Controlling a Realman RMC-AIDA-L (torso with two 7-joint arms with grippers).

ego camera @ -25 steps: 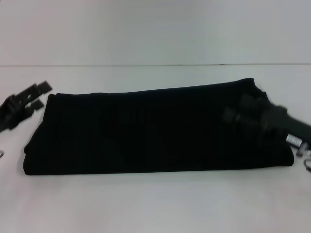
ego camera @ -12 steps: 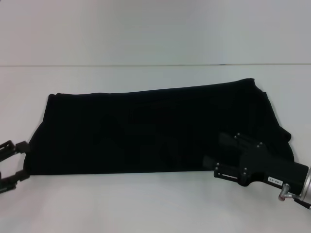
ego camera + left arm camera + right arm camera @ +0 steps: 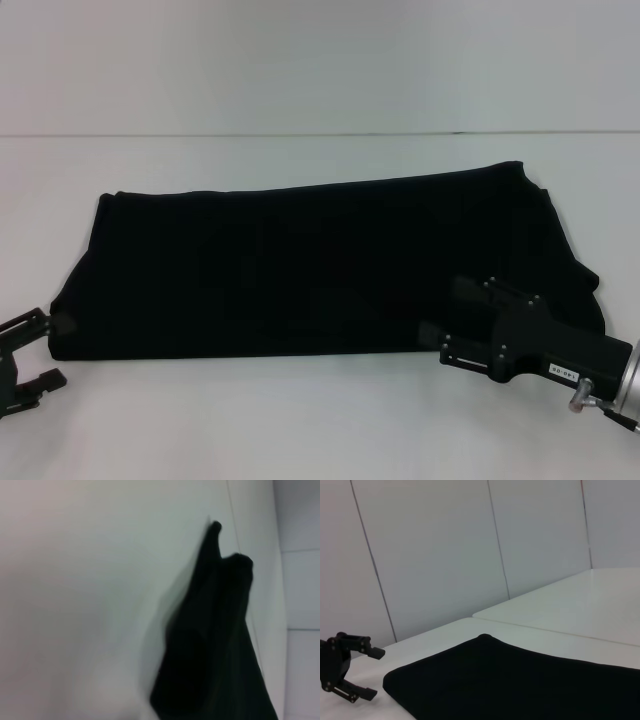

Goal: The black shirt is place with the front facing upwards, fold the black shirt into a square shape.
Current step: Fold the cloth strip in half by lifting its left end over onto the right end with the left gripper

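Left gripper (image 3: pixel 35 352) sits just off the folded black cotton shirt's (image 3: pixel 320 265) near-left corner, fingers apart, holding nothing; right gripper (image 3: pixel 440 320) overlaps its near-right edge, fingers unreadable.

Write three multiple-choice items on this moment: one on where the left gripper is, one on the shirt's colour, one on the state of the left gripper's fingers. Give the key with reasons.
1. Where is the left gripper?
A. On the table beside the near left corner of the black shirt
B. Resting on top of the shirt's middle
C. High above the far edge of the shirt

2. What colour is the shirt?
A. White
B. Black
C. Red

3. How do the left gripper's fingers stand?
A. Clamped on cloth
B. Apart, holding nothing
C. Hidden under the shirt

Key: 1 A, the head view shows it at that corner, off the cloth. 2 B, the cloth is plain black on the white table. 3 B, the right wrist view shows a bare gap between the two fingers.
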